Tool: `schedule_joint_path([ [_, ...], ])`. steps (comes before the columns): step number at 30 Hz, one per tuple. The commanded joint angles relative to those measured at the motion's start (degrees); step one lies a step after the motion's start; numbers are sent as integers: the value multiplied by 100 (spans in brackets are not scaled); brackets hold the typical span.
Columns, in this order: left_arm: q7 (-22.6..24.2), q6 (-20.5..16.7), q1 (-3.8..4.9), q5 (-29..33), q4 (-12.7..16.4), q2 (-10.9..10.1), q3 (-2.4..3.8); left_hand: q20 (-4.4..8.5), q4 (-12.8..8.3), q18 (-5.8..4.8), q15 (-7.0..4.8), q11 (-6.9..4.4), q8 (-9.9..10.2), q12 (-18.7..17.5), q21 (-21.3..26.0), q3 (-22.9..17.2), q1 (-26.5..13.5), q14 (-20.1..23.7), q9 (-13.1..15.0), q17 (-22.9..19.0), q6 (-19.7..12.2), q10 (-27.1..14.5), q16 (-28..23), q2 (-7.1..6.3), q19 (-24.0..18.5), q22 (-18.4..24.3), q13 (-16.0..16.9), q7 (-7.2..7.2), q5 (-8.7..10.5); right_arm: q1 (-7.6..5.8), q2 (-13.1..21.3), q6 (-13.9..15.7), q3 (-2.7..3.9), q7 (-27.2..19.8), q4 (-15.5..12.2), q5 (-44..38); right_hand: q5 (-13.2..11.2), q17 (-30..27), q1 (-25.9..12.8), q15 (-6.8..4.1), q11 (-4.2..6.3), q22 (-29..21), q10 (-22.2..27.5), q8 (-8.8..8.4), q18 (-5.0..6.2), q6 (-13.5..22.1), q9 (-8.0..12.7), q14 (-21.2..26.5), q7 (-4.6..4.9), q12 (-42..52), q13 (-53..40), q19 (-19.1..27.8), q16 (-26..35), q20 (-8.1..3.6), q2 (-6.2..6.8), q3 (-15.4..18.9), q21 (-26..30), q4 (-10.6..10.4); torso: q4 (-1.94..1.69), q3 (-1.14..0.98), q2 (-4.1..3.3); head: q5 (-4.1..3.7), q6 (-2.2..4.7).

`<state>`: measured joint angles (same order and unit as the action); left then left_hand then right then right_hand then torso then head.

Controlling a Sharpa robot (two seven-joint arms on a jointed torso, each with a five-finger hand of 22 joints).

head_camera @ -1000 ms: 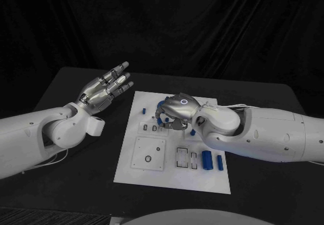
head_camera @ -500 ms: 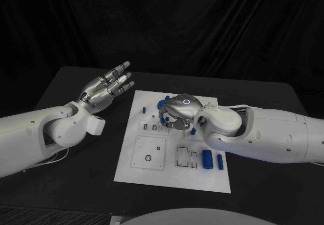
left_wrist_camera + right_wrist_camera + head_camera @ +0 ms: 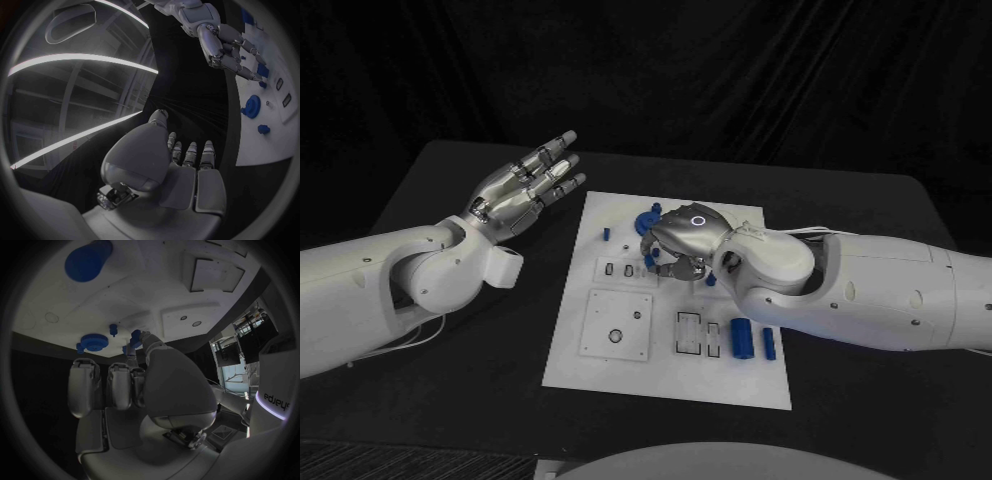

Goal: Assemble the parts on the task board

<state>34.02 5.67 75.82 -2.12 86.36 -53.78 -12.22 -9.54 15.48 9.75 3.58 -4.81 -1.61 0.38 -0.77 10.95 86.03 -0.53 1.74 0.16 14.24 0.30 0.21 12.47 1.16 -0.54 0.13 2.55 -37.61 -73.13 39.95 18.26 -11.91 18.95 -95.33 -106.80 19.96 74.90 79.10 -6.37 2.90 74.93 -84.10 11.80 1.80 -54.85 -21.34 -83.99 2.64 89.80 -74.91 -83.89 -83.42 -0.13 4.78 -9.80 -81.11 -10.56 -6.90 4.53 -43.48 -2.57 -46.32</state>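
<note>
Fingers of the right robot hand [image 3: 678, 243] curl downward over the middle of the task board [image 3: 672, 375], near its far half. They pinch a small blue part: it shows between the thumb and index fingertips in the head view. In the right wrist view the fingers [image 3: 119, 385] reach toward the white plate, with a small blue peg [image 3: 135, 335] right at the tip of the thumb and a round blue disc [image 3: 94, 342] just beside it.

The left robot hand [image 3: 525, 190] hangs above the black surface [image 3: 459, 360] to the board's left, palm turned sideways, fingers straight and spread, holding nothing. The left wrist view shows the same open palm [image 3: 181, 170] with nothing in it.

On the board, a round blue part [image 3: 651, 217] sits at the far edge just beyond the right robot hand. A small blue peg [image 3: 606, 236] stands near the board's left edge. Two blue cylinders [image 3: 741, 340] lie side by side near the board's right edge, beside a row of rectangular slots [image 3: 689, 334]. A square recessed plate [image 3: 619, 326] lies on the near left part of the board.
</note>
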Motion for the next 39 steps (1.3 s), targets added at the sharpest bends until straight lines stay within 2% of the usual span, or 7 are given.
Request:
schedule_joint_path([
  [1, 30, 94, -9, -12, -2, 10, 5, -48, -4, 38, 39, 31, -24, -31, -28, -41, 52, 20, 10, -2, 10, -9, -7, -1, 4, -4, -6, -9, -38, 42, 17, -39, 3, 187, -23, -50, -8, 527, -21, 30, -43, 1165, -590, -21, 47, 11, -7, -413, 25, 20, -1509, -187, 20, 38, -17, 8, 26, 27, 2, 2, 2, 11, -13],
  [15, -9, 127, -20, -12, -31, 15, 5, -49, -10, 37, 41, 35, -22, -35, -25, -54, 63, 24, 8, -3, -3, -22, -8, 0, 1, -2, -11, -18, -42, 132, 6, 6, 3, 241, -8, -50, -26, 504, -42, 40, -50, 1156, -590, -34, 53, 20, -7, -409, 37, 20, -1509, -177, 36, 47, -13, 13, 53, 39, -5, 0, 0, -27, -41],
  [22, -12, 128, -24, -12, -48, 18, 5, -49, -14, 36, 41, 34, -20, -37, -25, -61, 69, 25, 7, -4, -10, -28, -9, 0, 0, -2, -13, -19, -46, 144, -1, -34, 3, 228, 12, -50, -70, 475, -116, 59, -62, 1151, -590, -124, 58, 142, 9, -406, 43, 20, -1509, -175, 54, 72, 0, 24, 75, 73, 7, -1, 0, -15, -53],
  [25, -11, 130, -26, -12, -55, 20, 5, -49, -16, 36, 41, 31, -20, -38, -24, -66, 73, 27, 7, -4, -11, -30, -9, -1, 0, -2, -13, -19, -49, 151, -4, -47, 3, 222, 24, -50, -102, 472, -142, 60, -63, 1151, -590, -149, 58, 177, 13, -407, 45, 20, -1509, -176, 55, 76, 3, 29, 77, 80, 1, 0, -1, -22, -58],
  [29, -14, 132, -28, -12, -61, 22, 5, -49, -19, 36, 41, 28, -20, -38, -25, -71, 77, 26, 7, -4, -13, -30, -9, -2, 0, -2, -13, -18, -50, 161, -7, -74, 3, 214, 37, -50, -224, 449, -223, 63, -65, 1148, -590, -272, 62, 344, 53, -406, 43, 20, -1509, -176, 66, 86, 9, 39, 98, 109, -2, 1, -4, -25, -63],
  [34, -18, 135, -31, -12, -66, 22, 5, -49, -19, 36, 41, 28, -20, -38, -25, -71, 77, 26, 7, -4, -13, -30, -9, -2, 0, -2, -13, -18, -50, 169, -16, -78, 3, 203, 54, -50, -337, 434, -285, 66, -67, 1147, -590, -330, 64, 409, 82, -404, 46, 20, -1509, -175, 74, 88, 11, 53, 111, 112, 0, 1, 1, -25, -73],
  [39, -22, 139, -35, -12, -68, 21, 5, -49, -19, 36, 41, 28, -20, -38, -25, -71, 77, 26, 7, -4, -13, -30, -9, -2, 0, -2, -13, -18, -50, 173, -23, -77, 3, 187, 72, -50, -614, 379, -406, 63, -56, 1132, -550, -489, 76, 598, 181, -394, 31, -28, -1453, -158, 105, 89, 11, 93, 177, 119, -1, 1, 0, -28, -79],
])
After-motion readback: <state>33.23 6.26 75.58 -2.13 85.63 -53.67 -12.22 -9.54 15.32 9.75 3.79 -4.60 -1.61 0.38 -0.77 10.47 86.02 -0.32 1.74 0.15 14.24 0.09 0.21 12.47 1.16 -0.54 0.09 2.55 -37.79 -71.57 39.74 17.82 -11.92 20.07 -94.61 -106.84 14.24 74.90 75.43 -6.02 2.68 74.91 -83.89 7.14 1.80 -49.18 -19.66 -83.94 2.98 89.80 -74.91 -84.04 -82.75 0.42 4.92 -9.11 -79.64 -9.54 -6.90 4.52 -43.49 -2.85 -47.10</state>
